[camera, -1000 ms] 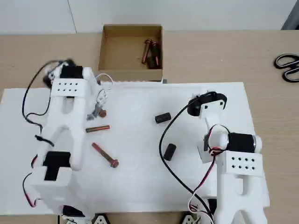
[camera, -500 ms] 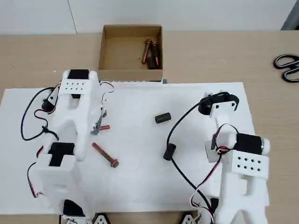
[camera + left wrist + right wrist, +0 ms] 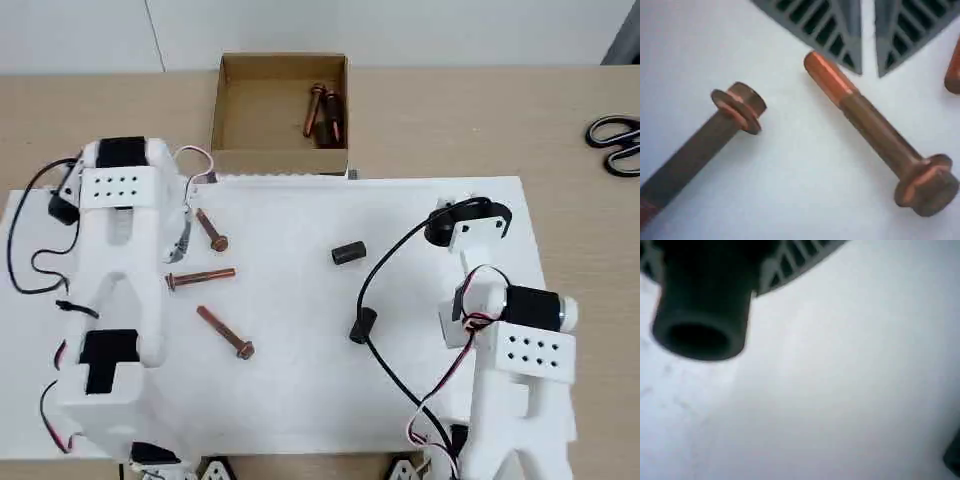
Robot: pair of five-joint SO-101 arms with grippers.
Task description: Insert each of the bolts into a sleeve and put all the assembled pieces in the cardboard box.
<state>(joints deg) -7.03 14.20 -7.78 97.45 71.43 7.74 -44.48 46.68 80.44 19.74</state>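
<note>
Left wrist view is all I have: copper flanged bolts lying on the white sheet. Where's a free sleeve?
Observer: A black cylindrical sleeve lies on the white sheet mid-table, between the two arms and apart from the bolts.
Operator: And what's the right tool doing?
Observer: The right tool grips a second black sleeve, hollow end showing.

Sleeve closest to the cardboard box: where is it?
In the high view the sleeve lies near the middle of the white sheet, below the cardboard box's right corner, with another sleeve farther from the box.
</note>
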